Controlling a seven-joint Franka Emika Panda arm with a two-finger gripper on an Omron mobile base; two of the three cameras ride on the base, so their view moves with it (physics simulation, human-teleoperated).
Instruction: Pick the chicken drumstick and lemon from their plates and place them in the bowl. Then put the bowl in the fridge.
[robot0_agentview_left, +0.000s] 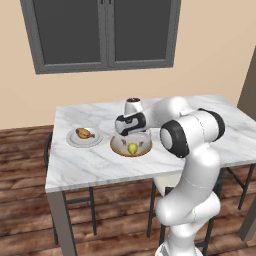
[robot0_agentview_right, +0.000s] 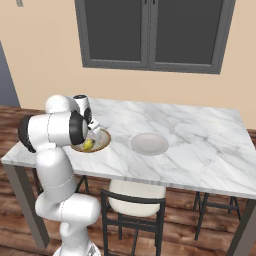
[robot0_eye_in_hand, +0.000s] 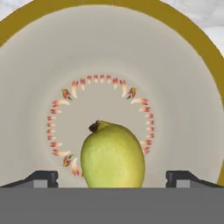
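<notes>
The yellow-green lemon (robot0_agentview_left: 132, 148) (robot0_eye_in_hand: 112, 159) lies inside the tan-rimmed bowl (robot0_agentview_left: 114, 145) (robot0_eye_in_hand: 192, 33) near the table's front edge. My gripper (robot0_agentview_left: 131, 139) (robot0_eye_in_hand: 112, 178) hangs just above it, pointing down. It is open, and the fingertips (robot0_eye_in_hand: 43, 178) stand wide on either side of the lemon without touching it. Left of the bowl, the orange-brown chicken drumstick (robot0_agentview_left: 85, 133) rests on a pale plate (robot0_agentview_left: 74, 141). In the right base view, the lemon (robot0_agentview_right: 88, 144) sits in the bowl (robot0_agentview_right: 104, 142), and an empty plate (robot0_agentview_right: 149, 143) lies to its right.
The marble table (robot0_agentview_left: 90, 167) has bare surface at its right half and in front of the bowl. Dark chairs (robot0_agentview_right: 134, 207) are tucked under its front side. Behind it are a beige wall and a dark window (robot0_agentview_left: 105, 32).
</notes>
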